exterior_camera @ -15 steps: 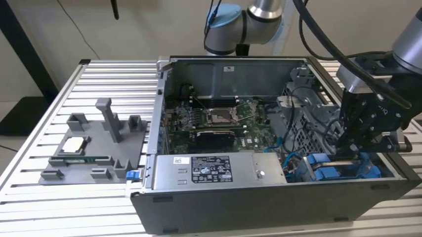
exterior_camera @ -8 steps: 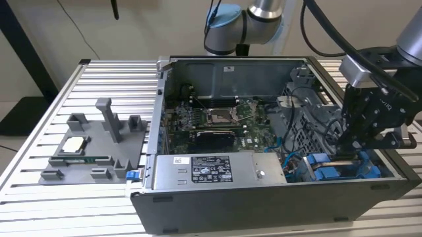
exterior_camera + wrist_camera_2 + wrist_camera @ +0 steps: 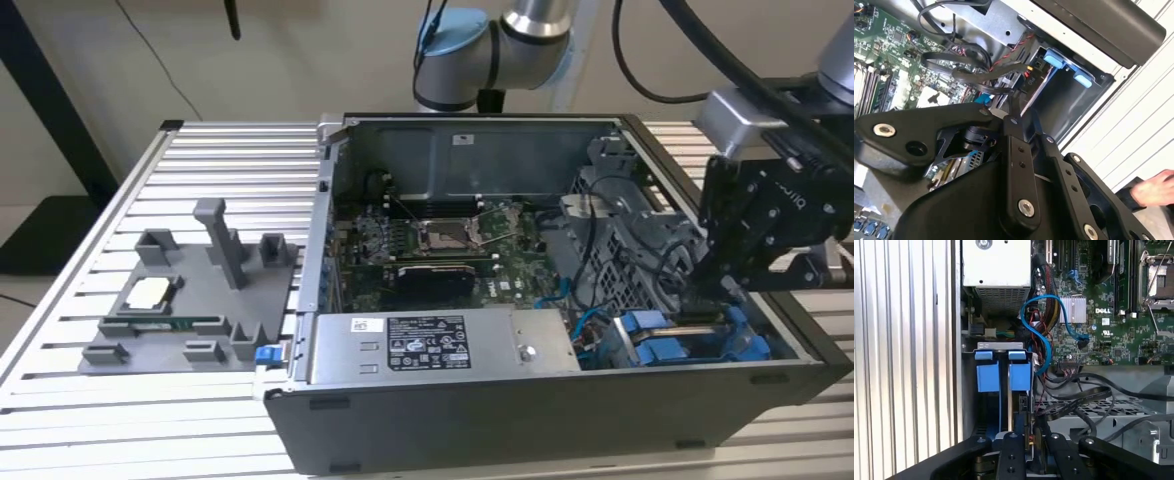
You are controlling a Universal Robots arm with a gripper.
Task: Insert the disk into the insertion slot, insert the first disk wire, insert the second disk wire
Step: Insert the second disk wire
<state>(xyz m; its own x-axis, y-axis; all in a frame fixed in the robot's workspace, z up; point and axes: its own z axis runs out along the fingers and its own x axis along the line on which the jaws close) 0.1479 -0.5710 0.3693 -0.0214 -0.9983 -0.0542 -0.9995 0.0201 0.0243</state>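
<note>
The disk (image 3: pixel 1010 407) stands edge-on in the insertion slot (image 3: pixel 970 405), and its blue carrier tabs (image 3: pixel 988 375) show at the bay's mouth. In the exterior view the blue carrier (image 3: pixel 665 347) sits in the case's near right corner. My gripper (image 3: pixel 697 300) reaches down into the case right above it. In both wrist views the fingers (image 3: pixel 1012 455) stand close together at the disk's connector end. They look slightly open. The silver disk (image 3: pixel 1038 95) and the fingertips (image 3: pixel 1010 119) almost meet in the second wrist view. Black cables (image 3: pixel 969 72) loop just past them.
A grey power-supply box (image 3: pixel 441 345) lies beside the bay. The motherboard (image 3: pixel 427 245) fills the case floor, and a blue cable (image 3: pixel 1054 315) and black cables (image 3: pixel 1079 395) cross near the bay. A grey fixture (image 3: pixel 187 300) stands on the slatted table. A person's hand (image 3: pixel 1154 192) rests outside the case.
</note>
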